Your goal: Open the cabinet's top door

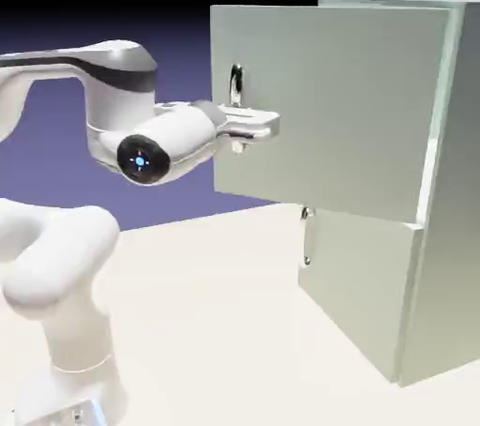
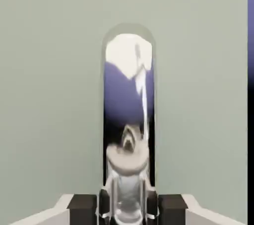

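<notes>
The cabinet (image 1: 450, 227), a tall pale grey-green metal box, stood on the pale tabletop (image 1: 216, 321) near its right edge in the exterior view, before a blue-violet backdrop. Its top door (image 1: 337, 105), the larger, upper flat panel, was swung well out from the cabinet front, hinged along its right side, so that its free edge pointed toward the arm. The shorter lower door (image 1: 361, 293) also stood partly ajar beneath it, with a small handle (image 1: 306, 236) at its free edge. A small curved silver handle (image 1: 236, 84) was fixed upright near the free edge of the top door. The white Franka arm (image 1: 122, 124) reached level from the left, and its gripper (image 1: 246, 124) was closed on this handle, the jaws clamped round the lower part of the bar. In the hand view the handle (image 2: 129, 115) appeared as a polished arched bar, mirroring the backdrop and the arm, set against the plain door panel (image 2: 49, 85), with the dark fingertips (image 2: 84, 204) pressed on either side of its base.
</notes>
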Motion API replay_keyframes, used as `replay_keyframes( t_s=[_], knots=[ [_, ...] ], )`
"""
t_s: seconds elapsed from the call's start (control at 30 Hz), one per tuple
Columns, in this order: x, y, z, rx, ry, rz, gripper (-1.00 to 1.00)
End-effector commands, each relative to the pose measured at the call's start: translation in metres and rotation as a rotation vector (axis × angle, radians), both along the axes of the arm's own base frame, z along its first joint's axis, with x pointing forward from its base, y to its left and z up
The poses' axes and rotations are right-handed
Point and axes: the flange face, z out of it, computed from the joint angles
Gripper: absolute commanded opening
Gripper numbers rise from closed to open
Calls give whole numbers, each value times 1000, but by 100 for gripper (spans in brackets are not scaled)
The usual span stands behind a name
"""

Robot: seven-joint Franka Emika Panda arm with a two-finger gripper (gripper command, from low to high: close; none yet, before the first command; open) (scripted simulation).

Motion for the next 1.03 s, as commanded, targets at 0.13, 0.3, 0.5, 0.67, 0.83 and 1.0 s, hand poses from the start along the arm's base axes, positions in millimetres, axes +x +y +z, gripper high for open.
replay_keyframes(
  t_s=[0.13, 0.3, 0.5, 0.67, 0.83, 1.0],
  knots=[
    [-11, -38, 0, 0, 0, 115, -100],
    [-19, -85, 0, 0, 0, 248, -100],
    [-19, -142, 0, 0, 0, 409, -100],
    [-13, -186, 0, 0, 0, 534, -100],
    [-4, -221, 0, 0, 0, 639, -100],
    [4, -246, 0, 0, 0, 713, -100]
  ],
)
